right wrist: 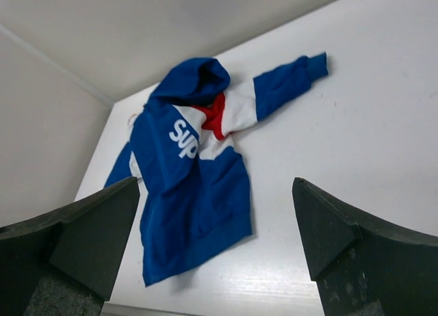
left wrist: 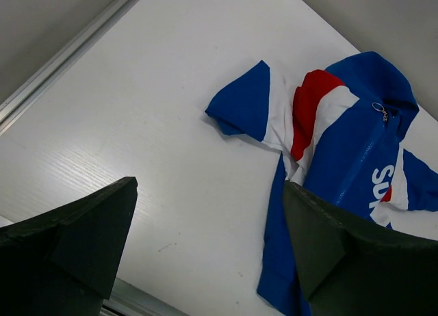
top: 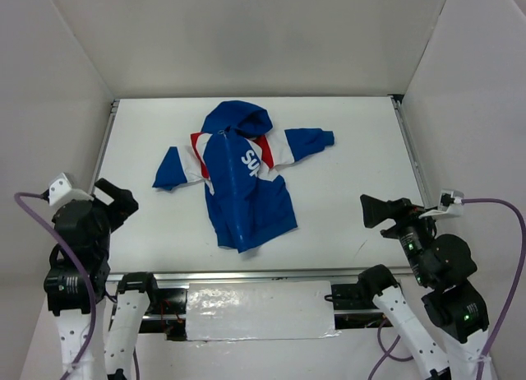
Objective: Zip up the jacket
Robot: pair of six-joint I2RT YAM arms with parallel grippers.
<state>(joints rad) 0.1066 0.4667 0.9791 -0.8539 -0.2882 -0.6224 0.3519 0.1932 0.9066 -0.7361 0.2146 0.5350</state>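
Arms crouch folded at near corners; left gripper (left wrist: 209,227) and right gripper (right wrist: 215,220) gape wide, empty; jacket (top: 246,191) lies apart.

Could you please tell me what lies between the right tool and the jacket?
Nothing: only bare white table separates the right tool from the jacket, as the top view shows.

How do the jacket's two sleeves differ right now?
The left sleeve slants diagonally and looks short and wide, with no cuff showing. The right sleeve stretches out sideways, longer and narrower, with its cuff showing. Both are blue with a white band by the shoulder.
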